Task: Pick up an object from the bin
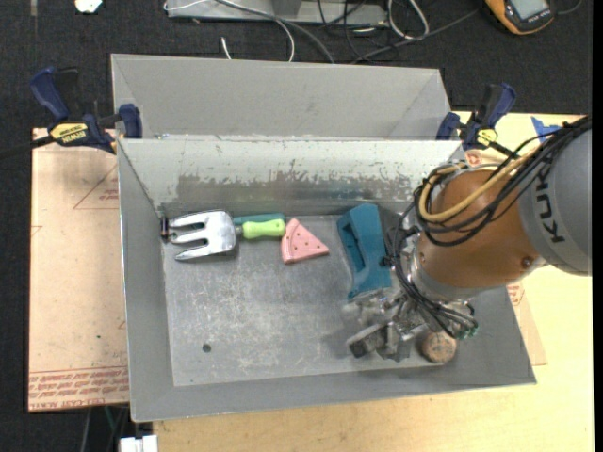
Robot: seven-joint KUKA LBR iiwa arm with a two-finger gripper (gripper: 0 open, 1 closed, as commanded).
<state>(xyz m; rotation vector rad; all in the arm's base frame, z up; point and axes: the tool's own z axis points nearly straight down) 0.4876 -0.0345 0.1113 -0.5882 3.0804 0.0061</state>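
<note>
Down in the scuffed grey metal bin [236,347], set on a pale wooden table top before a dark surface strewn with cables [377,8], we start back left: a silver garden fork with a green handle [212,234], then a pink triangular wedge [301,243]. Next comes a blue plastic tool [366,243], long axis running back wall to front, its near end hidden by the gripper's grey metal parts. The gripper [382,337] sits low at front right, right at that end; spread or pressed together, I cannot tell. A brown round piece [436,347] peeks out, partly covered.
</note>
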